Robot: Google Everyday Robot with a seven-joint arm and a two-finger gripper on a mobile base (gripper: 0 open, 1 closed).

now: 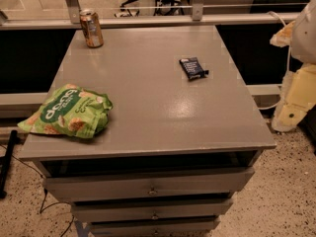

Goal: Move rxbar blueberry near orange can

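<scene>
One cam – set high in front of the cabinet (148,112), looking down & across its top toward the back rail (237,19); mid-range, whole top in frame; gripper (290,113) at right edge – off the cabinet.

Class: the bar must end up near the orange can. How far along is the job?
Nothing looks done: the rxbar blueberry lies on the right of the table, far from the orange can at the far left corner. In hand: nothing, the pincer hangs beyond the right edge. Left: reach, grasp, carry, place.
</scene>
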